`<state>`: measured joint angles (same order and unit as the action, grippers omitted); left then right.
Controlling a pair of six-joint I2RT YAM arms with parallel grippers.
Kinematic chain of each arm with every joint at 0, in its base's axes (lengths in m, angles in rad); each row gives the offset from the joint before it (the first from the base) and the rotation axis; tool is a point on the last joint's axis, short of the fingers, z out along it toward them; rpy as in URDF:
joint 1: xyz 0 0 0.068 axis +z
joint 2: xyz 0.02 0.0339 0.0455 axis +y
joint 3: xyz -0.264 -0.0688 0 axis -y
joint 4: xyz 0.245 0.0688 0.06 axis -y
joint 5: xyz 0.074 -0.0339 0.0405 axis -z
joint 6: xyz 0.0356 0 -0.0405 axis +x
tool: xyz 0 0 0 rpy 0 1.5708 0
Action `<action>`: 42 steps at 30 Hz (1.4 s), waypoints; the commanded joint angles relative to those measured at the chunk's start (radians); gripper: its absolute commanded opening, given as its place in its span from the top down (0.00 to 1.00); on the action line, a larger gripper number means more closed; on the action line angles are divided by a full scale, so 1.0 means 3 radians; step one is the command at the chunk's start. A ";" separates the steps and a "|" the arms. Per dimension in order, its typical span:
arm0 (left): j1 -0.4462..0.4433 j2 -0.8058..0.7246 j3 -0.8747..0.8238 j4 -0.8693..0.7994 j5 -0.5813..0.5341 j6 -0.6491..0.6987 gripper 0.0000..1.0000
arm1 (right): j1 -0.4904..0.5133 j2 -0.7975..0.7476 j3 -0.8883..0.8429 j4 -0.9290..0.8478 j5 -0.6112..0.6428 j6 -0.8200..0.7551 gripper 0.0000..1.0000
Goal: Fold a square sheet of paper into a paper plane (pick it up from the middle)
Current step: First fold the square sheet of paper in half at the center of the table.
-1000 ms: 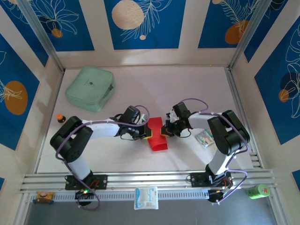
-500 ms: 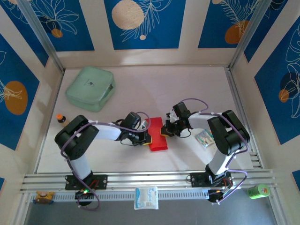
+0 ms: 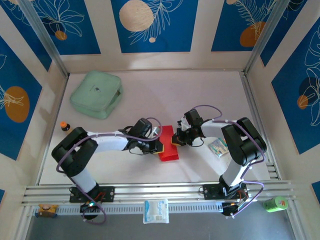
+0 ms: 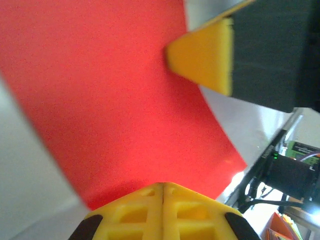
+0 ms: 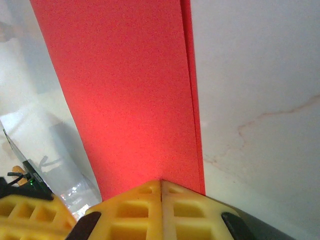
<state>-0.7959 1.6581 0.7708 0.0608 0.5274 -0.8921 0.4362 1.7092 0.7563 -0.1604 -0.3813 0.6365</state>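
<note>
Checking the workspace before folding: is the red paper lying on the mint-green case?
No, the red paper lies on the table between the left gripper and right gripper, apart from the mint-green case.

The top camera sits high above and behind my bases, looking down from far off on the whole white table (image 3: 210, 95). My left wrist camera looks out along my left gripper (image 4: 162, 186), very near the thin bright red sheet of paper (image 4: 110, 100), facing my right gripper (image 4: 205, 57). My right wrist camera looks along its own fingers, just as near. All three views share that red sheet.
</note>
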 commanded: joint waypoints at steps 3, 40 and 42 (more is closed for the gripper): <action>-0.0088 0.0113 -0.0010 0.0203 0.0072 -0.0152 0.96 | -0.0007 0.0059 -0.0153 -0.0349 0.0335 0.0031 1.00; -0.0200 0.0169 -0.0515 0.0528 0.0138 -0.0255 0.91 | -0.0007 0.0058 -0.0193 -0.0330 0.0358 0.0046 1.00; -0.0215 0.0147 -0.0527 0.0425 0.0129 -0.0206 0.91 | -0.0016 0.0056 -0.0193 -0.0329 0.0361 0.0046 1.00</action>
<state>-0.8433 1.6981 0.6308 0.2470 0.5446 -0.9634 0.4362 1.7035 0.7441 -0.1448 -0.3809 0.6369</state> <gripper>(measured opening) 0.089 0.053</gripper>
